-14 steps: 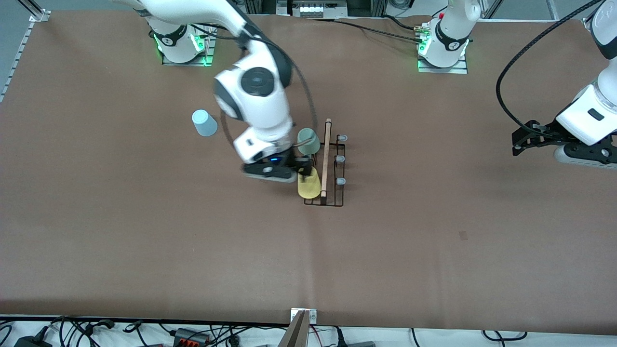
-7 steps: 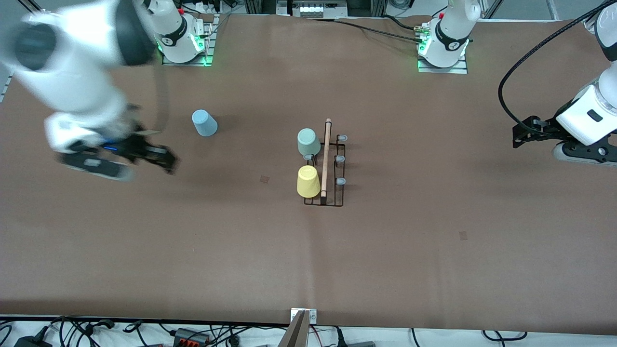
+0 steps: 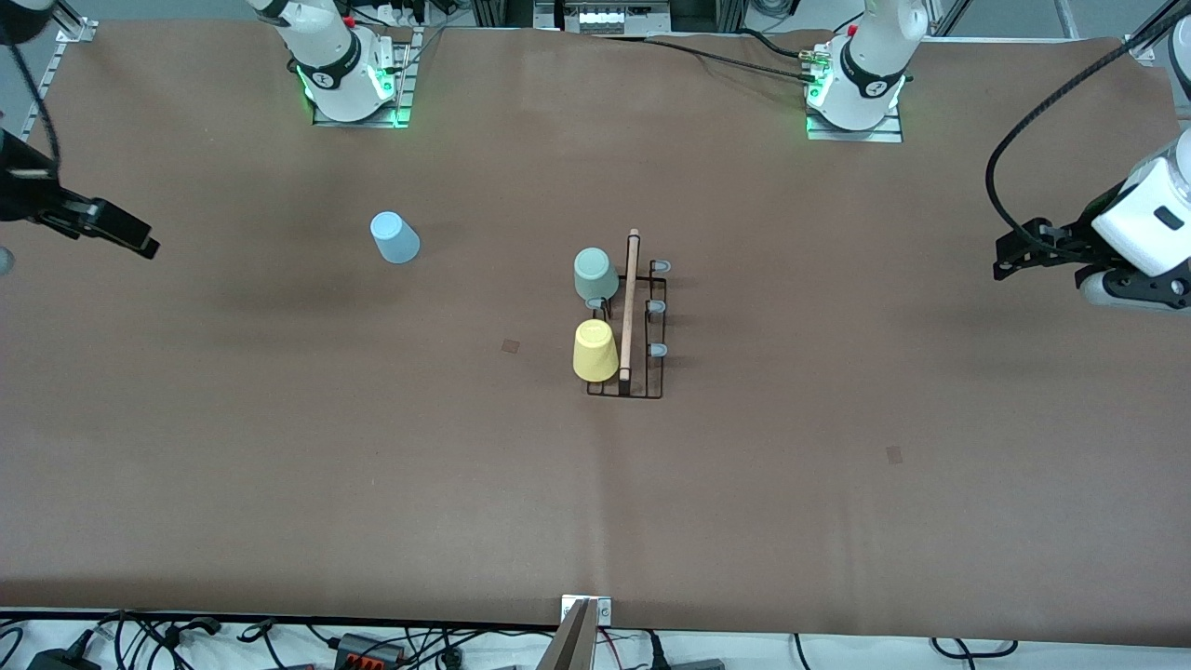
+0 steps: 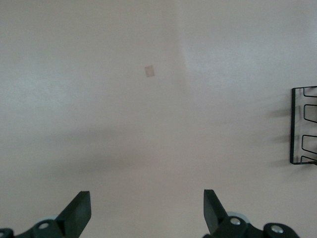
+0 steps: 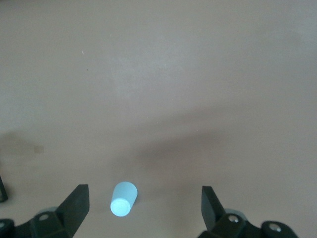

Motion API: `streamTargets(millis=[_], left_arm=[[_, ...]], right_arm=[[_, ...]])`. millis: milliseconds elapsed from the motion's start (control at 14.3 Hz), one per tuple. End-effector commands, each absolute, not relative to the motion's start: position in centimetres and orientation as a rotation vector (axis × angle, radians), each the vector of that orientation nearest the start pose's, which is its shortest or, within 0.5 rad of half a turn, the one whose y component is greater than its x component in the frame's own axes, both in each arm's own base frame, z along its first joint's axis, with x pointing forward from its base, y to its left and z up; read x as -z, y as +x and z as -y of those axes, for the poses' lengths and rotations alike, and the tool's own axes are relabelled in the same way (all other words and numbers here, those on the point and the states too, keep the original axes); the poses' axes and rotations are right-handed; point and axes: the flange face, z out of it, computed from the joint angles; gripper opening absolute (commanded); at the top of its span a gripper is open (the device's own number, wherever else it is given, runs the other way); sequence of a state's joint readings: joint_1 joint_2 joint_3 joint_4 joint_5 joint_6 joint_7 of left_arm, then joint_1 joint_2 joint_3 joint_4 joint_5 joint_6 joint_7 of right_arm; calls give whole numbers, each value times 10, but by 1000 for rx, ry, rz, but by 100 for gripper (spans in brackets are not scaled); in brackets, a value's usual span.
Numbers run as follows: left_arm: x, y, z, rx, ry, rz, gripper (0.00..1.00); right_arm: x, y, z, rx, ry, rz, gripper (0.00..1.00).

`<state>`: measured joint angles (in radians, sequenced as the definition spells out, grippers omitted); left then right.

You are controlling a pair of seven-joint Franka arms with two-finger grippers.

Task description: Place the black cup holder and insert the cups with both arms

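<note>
The black cup holder (image 3: pixel 651 372) stands mid-table, its wooden handle (image 3: pixel 631 302) on top. On its side toward the right arm's end, a pale grey-green cup (image 3: pixel 595 272) and a yellow cup (image 3: pixel 595 351) sit upside down on its pegs. A light blue cup (image 3: pixel 395 237) stands upside down on the table, apart from the holder toward the right arm's end; it also shows as the light blue cup (image 5: pixel 124 198) in the right wrist view. My right gripper (image 3: pixel 130 237) (image 5: pixel 143 206) hangs open and empty at that end. My left gripper (image 3: pixel 1003 259) (image 4: pixel 147 208) waits open and empty at its own end, the holder's edge (image 4: pixel 303 126) in its wrist view.
Both arm bases (image 3: pixel 349 79) (image 3: pixel 856 88) stand along the edge farthest from the front camera. Small tape marks (image 3: pixel 511 345) (image 3: pixel 894 454) lie flat on the brown table cover. Cables and plugs (image 3: pixel 363 647) lie off the table's edge nearest the front camera.
My right gripper let go of the yellow cup on the holder and swung away to the right arm's end of the table. The left gripper shifted only slightly.
</note>
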<state>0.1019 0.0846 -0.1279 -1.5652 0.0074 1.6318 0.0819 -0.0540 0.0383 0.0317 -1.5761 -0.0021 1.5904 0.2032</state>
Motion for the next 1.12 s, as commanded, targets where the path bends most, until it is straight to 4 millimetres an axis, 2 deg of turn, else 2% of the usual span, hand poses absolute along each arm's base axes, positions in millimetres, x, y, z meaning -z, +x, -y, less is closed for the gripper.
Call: streamTargets(millis=[0,140,559,838,1048], left_arm=[[-604,566,17,-40,-3148,-179,100],[-606,563,11,-40,-3152,-171,100],[-605,556,17,-36,-3155,-166,100],[-605,538,23,-51,-3146,-180,100],[-607,535,25,-59,-3145,-187,100]], right_arm=[[-598,571,14,-66,-3115,-245,100],[-598,571,11,-63,-3125,-178,100],[-596,569,-1,-68,-3136,-133,100],[-595,571,-2,-58,-3138,-125,100],[-594,574,-1,-53,-3139,-128,100]])
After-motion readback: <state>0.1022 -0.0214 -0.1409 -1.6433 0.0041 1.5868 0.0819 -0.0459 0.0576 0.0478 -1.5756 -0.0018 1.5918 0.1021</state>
